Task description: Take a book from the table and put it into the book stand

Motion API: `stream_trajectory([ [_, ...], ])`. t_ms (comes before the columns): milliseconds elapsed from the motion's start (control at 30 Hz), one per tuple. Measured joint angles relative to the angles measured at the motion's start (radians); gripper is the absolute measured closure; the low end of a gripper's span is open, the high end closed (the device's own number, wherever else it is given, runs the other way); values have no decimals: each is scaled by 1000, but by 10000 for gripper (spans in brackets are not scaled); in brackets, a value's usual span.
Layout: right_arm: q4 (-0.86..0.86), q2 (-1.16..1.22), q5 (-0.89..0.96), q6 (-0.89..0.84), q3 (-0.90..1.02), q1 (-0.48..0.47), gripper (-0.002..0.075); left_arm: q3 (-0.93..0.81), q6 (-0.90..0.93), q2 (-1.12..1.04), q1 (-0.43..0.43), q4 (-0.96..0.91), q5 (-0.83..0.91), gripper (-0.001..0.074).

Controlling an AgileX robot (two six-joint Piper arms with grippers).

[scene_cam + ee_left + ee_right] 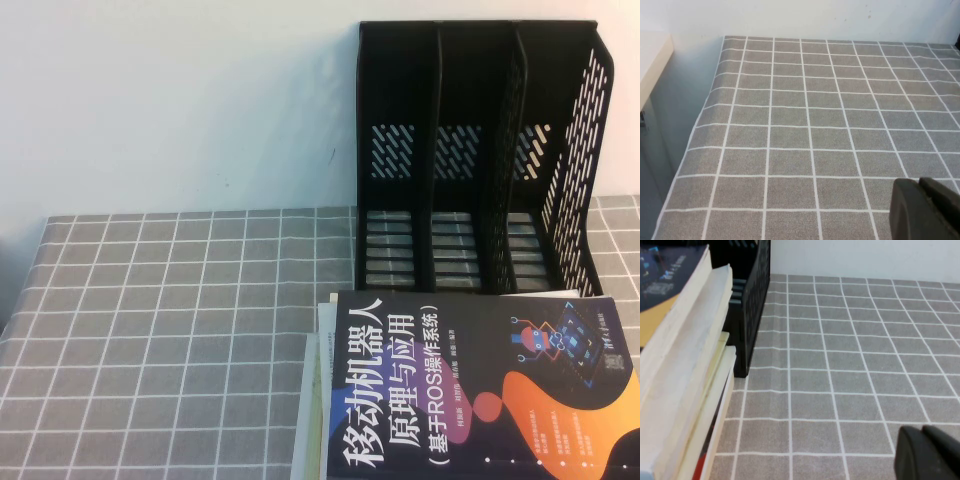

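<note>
The navy book (pixel 480 390), with a white Chinese title and orange and purple blobs, lies flat on top of a stack at the front right of the grid-cloth table (pixel 180 320). The black book stand (pixel 470 150) stands upright just behind it, its three compartments empty. Neither gripper shows in the high view. The left gripper (pixel 921 184) is shut and empty, low over bare cloth. The right gripper (pixel 922 431) is shut and empty over the cloth to the right of the stack. The book's cover (pixel 665 275) and the stand's side (pixel 752 300) show in the right wrist view.
Other pale books (pixel 312 400) lie under the navy one; their page edges (pixel 722 390) show in the right wrist view. The table's left edge drops off beside a beige surface (pixel 652 60). A white wall runs behind the table.
</note>
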State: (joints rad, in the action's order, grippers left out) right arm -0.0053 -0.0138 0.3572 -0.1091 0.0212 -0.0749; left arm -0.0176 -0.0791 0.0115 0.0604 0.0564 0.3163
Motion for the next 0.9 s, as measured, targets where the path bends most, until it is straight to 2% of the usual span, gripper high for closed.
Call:
stream_trajectory([
  [500,0,0,0,0,0,0,729,0,0,0,0,0,0,738],
  [900,0,0,0,0,0,0,729,-4,0,0,0,0,-82,738],
])
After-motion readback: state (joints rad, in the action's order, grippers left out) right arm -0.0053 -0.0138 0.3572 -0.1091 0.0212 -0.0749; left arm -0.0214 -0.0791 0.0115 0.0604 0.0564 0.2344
